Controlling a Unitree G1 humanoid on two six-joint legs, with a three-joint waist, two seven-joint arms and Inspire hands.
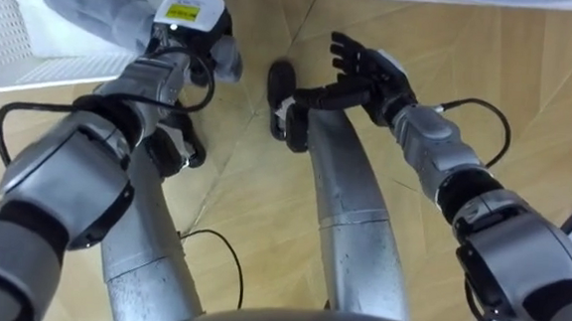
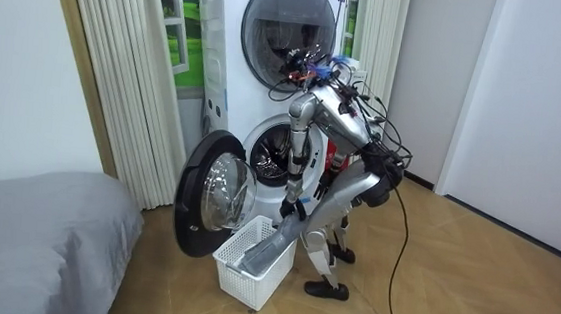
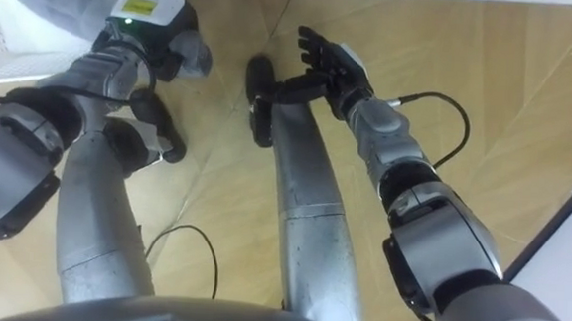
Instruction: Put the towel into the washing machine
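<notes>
Bent forward, left robot hand (image 1: 179, 36) grips the towel (image 1: 87, 4); right robot hand (image 1: 374, 72) hangs open.

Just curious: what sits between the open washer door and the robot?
A white basket holding the grey towel, in the room view.

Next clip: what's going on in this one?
The robot stands bent over in front of the white front-loading washing machine, whose round door hangs open. Its left hand grips a grey towel that trails down into the white slatted plastic basket on the floor. Its right hand is open and idle above the wooden floor. The towel is not yet in the machine.
</notes>
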